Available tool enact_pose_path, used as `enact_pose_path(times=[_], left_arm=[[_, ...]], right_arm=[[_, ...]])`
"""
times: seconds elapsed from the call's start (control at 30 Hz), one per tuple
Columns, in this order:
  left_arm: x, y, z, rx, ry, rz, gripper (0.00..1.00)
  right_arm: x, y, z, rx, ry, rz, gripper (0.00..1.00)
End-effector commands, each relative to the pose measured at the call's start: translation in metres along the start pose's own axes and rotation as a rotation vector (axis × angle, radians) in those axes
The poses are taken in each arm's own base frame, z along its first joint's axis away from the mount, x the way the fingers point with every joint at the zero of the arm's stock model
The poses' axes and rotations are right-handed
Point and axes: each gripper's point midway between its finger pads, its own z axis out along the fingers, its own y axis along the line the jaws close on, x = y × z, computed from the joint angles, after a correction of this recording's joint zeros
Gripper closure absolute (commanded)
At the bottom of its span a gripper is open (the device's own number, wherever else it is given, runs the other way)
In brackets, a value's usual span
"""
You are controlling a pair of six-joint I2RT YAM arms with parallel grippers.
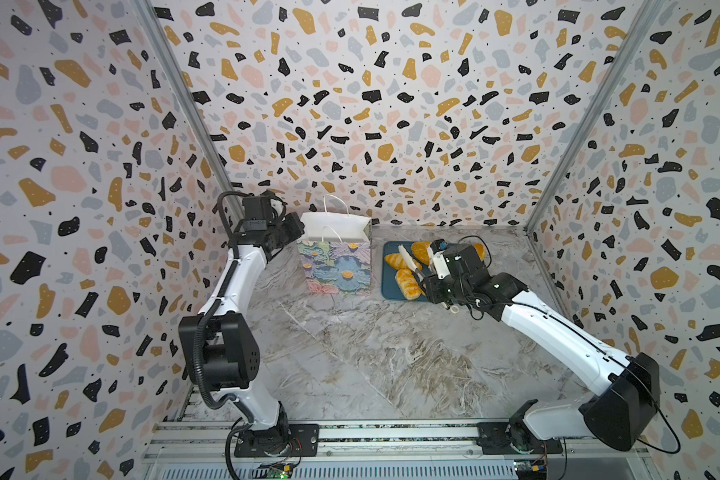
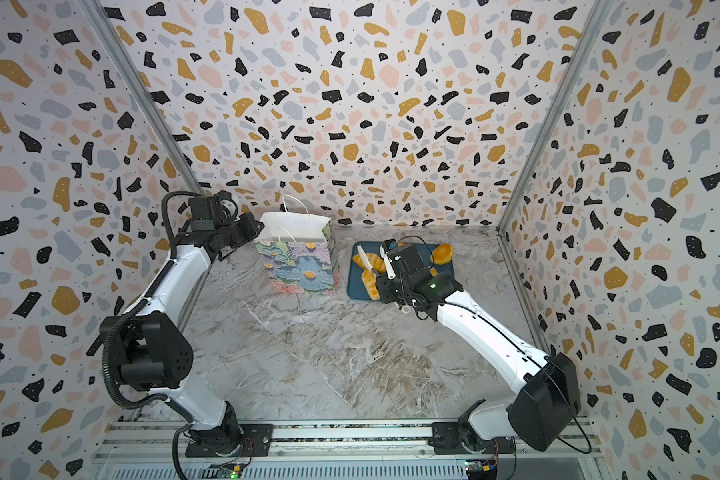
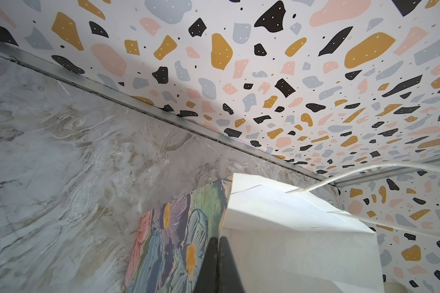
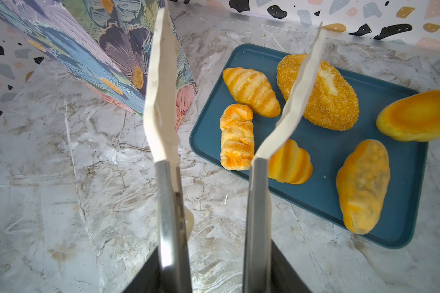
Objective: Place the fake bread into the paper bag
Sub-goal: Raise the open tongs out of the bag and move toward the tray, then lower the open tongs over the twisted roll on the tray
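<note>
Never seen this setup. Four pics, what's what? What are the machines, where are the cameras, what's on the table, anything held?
Two robot arms are mounted on a rail at the near edge of a marble-look table. Both top views come from one camera pair looking down from above; the other two come from a camera on each arm's wrist. On the table are a flowered paper bag and a teal tray with fake bread; six pieces show in the right wrist view. The left gripper is shut on the bag's rim. The right gripper holds what look like metal tongs, open and empty, at the tray.
</note>
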Motion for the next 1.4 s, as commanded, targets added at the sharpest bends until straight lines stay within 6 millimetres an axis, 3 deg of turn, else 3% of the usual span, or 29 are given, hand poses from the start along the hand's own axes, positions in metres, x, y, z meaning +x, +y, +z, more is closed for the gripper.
enact_pose_path(times=[0.0, 1.1, 1.37], left_arm=[[-0.010, -0.004, -0.005, 0.014, -0.029, 0.024, 1.00], [-0.008, -0.003, -0.002, 0.015, -0.024, 0.021, 1.00], [-0.007, -0.002, -0.002, 0.014, -0.023, 0.020, 1.00]], right_arm=[[-0.001, -0.003, 0.000, 0.016, -0.005, -0.023, 0.49], [0.058, -0.017, 0.055, 0.075, 0.205, -0.119, 0.45], [0.064, -0.019, 0.064, 0.083, 0.236, -0.129, 0.45]])
